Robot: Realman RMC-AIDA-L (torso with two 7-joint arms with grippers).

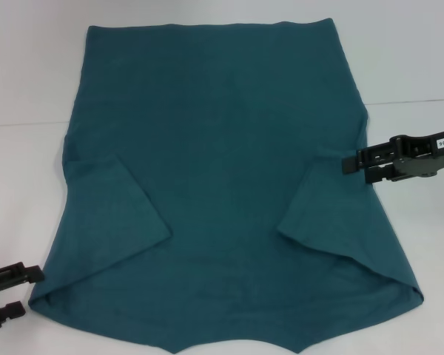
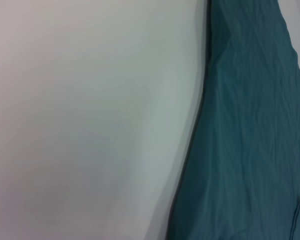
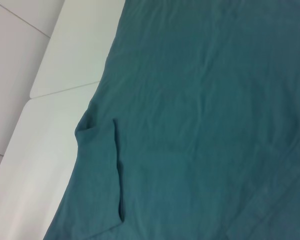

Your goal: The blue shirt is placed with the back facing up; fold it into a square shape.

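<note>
The blue shirt [image 1: 222, 170] lies flat on the white table [image 1: 29, 74], plain side up, collar end nearest me. Both sleeves are folded inward over the body, the left sleeve [image 1: 111, 207] and the right sleeve [image 1: 333, 214]. My right gripper [image 1: 359, 168] is open and empty over the shirt's right edge, beside the right sleeve's underarm end. My left gripper [image 1: 18, 291] is open and empty just off the shirt's near left corner. The shirt also shows in the left wrist view [image 2: 250, 140] and in the right wrist view [image 3: 200, 100], where one folded sleeve [image 3: 97, 175] is seen.
A seam [image 1: 29, 123] runs across the table on either side of the shirt. Bare white table lies to the left [image 2: 90, 120] and to the right [image 1: 429, 244] of the shirt.
</note>
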